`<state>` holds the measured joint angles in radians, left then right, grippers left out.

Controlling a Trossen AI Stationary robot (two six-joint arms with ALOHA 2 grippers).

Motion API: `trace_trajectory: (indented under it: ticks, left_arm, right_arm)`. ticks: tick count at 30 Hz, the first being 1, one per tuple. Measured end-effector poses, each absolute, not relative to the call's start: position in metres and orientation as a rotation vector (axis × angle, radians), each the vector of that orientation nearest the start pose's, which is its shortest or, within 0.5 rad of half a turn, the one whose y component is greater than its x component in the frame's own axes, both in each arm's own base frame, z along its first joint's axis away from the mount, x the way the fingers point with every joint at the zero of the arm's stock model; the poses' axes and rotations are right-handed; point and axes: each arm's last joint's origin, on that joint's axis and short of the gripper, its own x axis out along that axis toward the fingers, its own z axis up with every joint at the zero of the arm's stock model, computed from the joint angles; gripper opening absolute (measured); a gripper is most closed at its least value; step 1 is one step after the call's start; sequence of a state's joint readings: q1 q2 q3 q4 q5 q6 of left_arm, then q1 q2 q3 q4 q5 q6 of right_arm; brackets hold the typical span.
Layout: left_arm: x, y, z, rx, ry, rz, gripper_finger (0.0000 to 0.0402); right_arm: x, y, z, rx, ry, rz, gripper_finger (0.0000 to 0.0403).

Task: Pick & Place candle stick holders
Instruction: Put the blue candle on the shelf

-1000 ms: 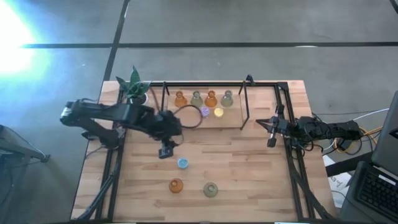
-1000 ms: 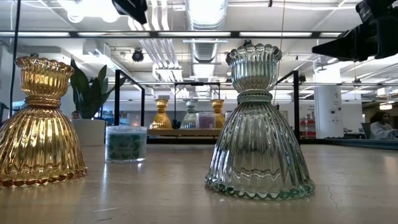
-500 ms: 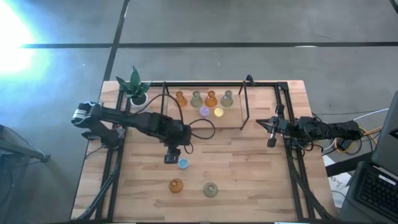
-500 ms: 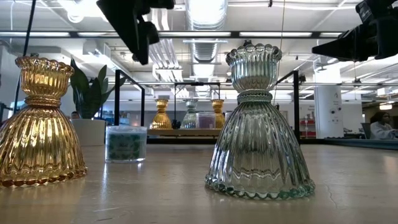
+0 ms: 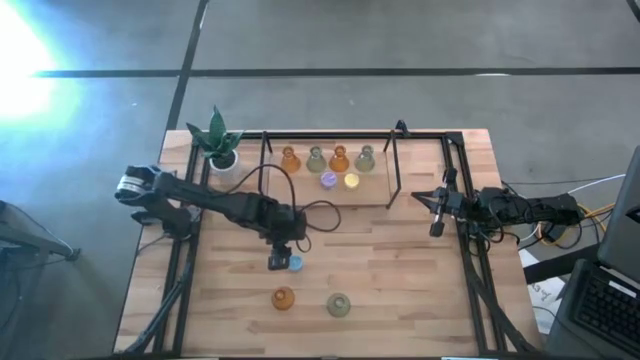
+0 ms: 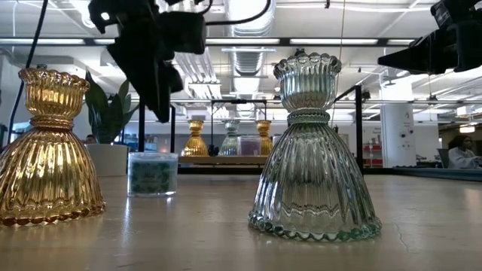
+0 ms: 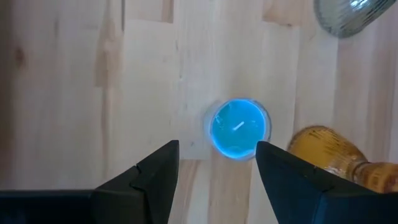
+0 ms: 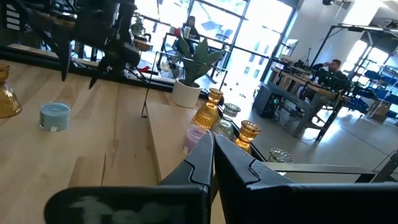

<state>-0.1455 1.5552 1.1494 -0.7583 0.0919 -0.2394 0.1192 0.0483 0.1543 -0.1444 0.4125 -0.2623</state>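
While the left gripper hangs over the lower-middle of the high view, its fingers are spread and hold nothing. Blue holder sits on the bare surface just beyond the fingertips, a little off the centre line of the gap, toward the right-hand finger in the wrist view. Amber holder stands just beside the blue one; green holder farther off, upper right corner of the wrist view.

Low view: gripper above and behind the blue holder, not yet down to it.

Step in hand, as I judge it: reaching for the blue holder. To do it well, shift so the holder lies midway between the fingers, then come straight down and close on its round wall. Watch the finger on the amber side: little room there, and a knock could tip the amber piece.

Six holders stand on the rack, upper centre of the high view.

Right gripper waits at right middle of the high view, fingers clenched, holding nothing.
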Motion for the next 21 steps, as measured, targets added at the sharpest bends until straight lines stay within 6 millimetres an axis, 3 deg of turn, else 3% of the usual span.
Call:
trace_trajectory:
  ticks: [8,13,21]
  left_arm:
    - [0.297,-0.049,0.216,-0.261,1.164,-0.16,0.0218]
    - [0.297,-0.05,0.212,-0.287,1.155,-0.191,0.0222]
    - [0.3,-0.05,0.216,-0.298,1.145,-0.193,0.0291]
  right_arm:
    - [0.089,-0.001,0.198,-0.271,0.076,-0.286,0.0008]
    - [0.089,-0.001,0.198,-0.271,0.076,-0.286,0.0008]
    - [0.089,-0.001,0.198,-0.271,0.076,-0.287,0.0008]
